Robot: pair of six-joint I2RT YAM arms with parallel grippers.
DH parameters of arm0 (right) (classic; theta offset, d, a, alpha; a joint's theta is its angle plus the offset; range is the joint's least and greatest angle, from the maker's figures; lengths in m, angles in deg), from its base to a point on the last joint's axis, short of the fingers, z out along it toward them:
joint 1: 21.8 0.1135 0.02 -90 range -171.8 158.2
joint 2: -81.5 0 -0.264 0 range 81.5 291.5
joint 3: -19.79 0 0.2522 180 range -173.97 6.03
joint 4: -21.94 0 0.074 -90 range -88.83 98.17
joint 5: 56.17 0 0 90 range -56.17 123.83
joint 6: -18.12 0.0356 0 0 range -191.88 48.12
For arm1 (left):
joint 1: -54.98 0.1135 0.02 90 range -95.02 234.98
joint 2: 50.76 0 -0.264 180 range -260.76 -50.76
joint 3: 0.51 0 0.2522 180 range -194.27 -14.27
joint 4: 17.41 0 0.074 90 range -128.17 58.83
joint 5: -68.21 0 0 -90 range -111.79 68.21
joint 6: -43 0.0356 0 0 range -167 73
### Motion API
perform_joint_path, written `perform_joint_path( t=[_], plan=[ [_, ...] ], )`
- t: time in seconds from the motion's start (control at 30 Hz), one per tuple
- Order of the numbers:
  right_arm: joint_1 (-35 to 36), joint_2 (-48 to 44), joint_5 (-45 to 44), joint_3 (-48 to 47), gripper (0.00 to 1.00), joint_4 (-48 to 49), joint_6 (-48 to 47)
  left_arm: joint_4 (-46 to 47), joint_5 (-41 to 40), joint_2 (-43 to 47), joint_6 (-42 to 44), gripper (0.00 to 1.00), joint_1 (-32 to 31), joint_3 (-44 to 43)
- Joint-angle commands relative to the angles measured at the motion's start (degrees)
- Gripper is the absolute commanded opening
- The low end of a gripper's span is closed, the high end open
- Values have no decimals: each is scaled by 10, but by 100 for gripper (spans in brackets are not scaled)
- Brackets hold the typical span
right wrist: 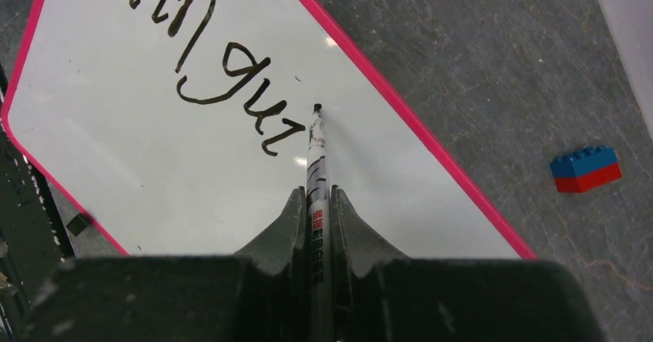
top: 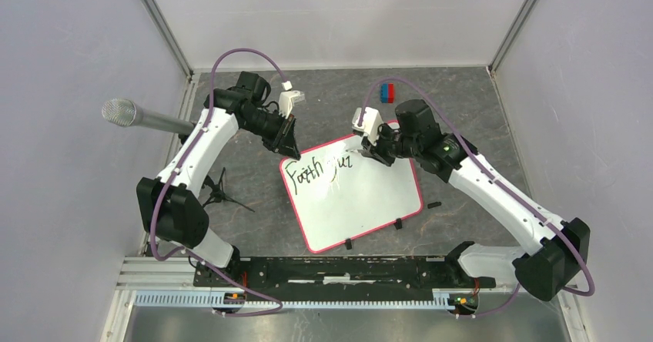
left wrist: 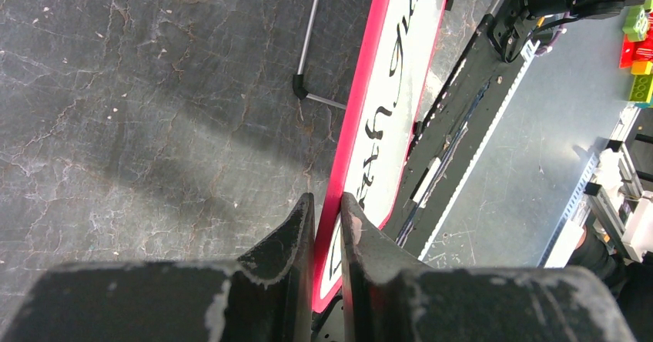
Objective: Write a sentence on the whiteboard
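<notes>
Whiteboard (top: 362, 203) may slip.
Your left claw (left wrist: 327, 199) pinches its rim; right claw (right wrist: 317, 196), gripping the marker (right wrist: 316, 145), could shove it askew mid-word.

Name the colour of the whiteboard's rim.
The whiteboard rim is pink-red, clearest in the right wrist view.

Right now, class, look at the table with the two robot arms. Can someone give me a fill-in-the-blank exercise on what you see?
1. While the left gripper pinches the whiteboard by its pink rim, the right gripper holds a ____.
2. The first word of the writing reads ____.
3. The toy brick lying beside the whiteboard is half blue and half ____.

Missing words: marker; Faith; red.
</notes>
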Motion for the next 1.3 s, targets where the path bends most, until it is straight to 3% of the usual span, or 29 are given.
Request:
perform_joint_path(
  t=[0.0, 0.37, 0.57, 1.27],
  plan=[
    [-1, -4, -10, 10, 0, 0, -2, -7, 6, 7, 18, 2, -13, 4],
    [-3, -50, -3, -10, 0, -18, 6, -7, 6, 11, 18, 2, -13, 5],
    [-7, -73, -17, 50, 0, -11, 12, -8, 6, 16, 17, 2, -13, 9],
    [-8, -35, -28, 40, 0, 27, 19, -7, 11, 13, 19, 2, -13, 9]
  ],
)
